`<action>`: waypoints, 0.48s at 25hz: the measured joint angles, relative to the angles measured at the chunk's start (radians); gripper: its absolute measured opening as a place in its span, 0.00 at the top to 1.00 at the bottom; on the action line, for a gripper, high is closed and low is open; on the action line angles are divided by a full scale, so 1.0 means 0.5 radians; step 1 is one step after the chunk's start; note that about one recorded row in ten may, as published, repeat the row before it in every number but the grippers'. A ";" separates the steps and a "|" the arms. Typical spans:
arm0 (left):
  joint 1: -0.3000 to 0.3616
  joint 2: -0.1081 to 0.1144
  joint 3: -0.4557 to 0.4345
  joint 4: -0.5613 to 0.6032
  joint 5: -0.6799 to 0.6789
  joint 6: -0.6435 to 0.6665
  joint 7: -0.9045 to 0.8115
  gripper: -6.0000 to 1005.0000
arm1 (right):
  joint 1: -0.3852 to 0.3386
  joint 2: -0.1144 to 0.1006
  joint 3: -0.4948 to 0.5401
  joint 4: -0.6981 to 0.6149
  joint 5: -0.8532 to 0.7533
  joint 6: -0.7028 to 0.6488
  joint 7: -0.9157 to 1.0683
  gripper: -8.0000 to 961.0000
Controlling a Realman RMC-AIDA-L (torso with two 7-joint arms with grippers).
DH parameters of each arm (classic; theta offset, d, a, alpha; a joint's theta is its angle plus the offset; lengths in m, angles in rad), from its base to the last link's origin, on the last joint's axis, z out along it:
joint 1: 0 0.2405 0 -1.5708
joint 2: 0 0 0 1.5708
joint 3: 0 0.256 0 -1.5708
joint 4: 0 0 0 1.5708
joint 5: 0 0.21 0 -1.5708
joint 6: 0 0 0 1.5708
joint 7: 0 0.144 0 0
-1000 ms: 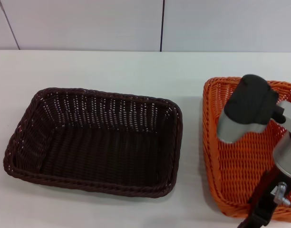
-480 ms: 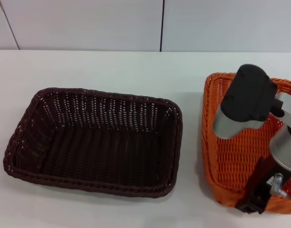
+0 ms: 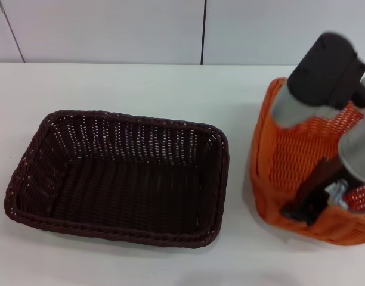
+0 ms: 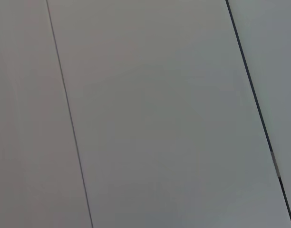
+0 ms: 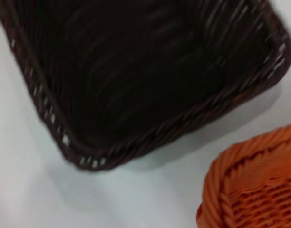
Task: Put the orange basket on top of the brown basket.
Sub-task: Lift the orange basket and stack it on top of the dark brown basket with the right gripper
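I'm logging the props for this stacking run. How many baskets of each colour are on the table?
Orange basket, tilted up in the right gripper: 1
Brown basket, flat on the table: 1
Total: 2 baskets

We note an open strip of white table (image 3: 239,179) between the brown basket (image 3: 120,176) and the tilted orange basket (image 3: 290,173). The brown basket's interior is unobstructed. The right arm (image 3: 325,77) crowds the orange basket.
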 joint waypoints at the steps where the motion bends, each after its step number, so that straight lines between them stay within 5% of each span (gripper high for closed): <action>1: -0.003 0.002 0.000 0.000 0.003 0.001 0.000 0.25 | 0.001 0.000 0.014 -0.026 0.000 0.011 0.006 0.83; 12: -0.001 0.005 0.000 0.000 0.013 0.035 0.000 0.25 | 0.058 -0.004 0.095 -0.349 -0.001 0.029 0.068 0.87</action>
